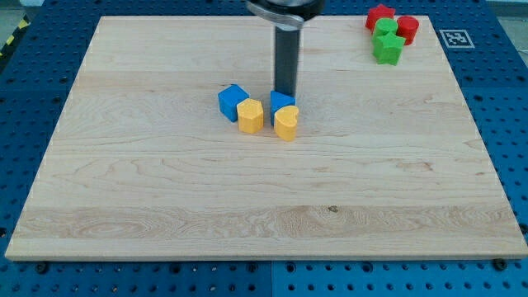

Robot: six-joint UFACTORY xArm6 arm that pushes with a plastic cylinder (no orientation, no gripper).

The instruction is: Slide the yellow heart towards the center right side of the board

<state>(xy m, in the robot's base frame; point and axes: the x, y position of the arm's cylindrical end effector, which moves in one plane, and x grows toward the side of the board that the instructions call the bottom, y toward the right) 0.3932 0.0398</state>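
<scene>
**Tip behind the blue-and-yellow pair, slightly right of centre**

My rod (285, 58) comes down from the top edge of the view, and my tip (285, 91) sits at the far side of a blue block (281, 102). It looks to be touching that block's back edge, though the rod hides the contact and I cannot be sure. I carry no jaws, so there is nothing to spread or pinch; the tip is a plain rod end.

The yellow heart (286, 122) lies just in front of that blue block, touching it, a little right of the board's (165, 206) centre and nearer the top edge than the bottom. It is well away from the right edge.

Just to its left stands a second pair: a blue cube (232, 101) with a yellow block (251, 115) pressed against its lower right side. The two pairs are close but apart.

In the top right corner four blocks cluster together: a red star (379, 16), a red block (407, 28), a green block (385, 29) and a green star (388, 49).
</scene>
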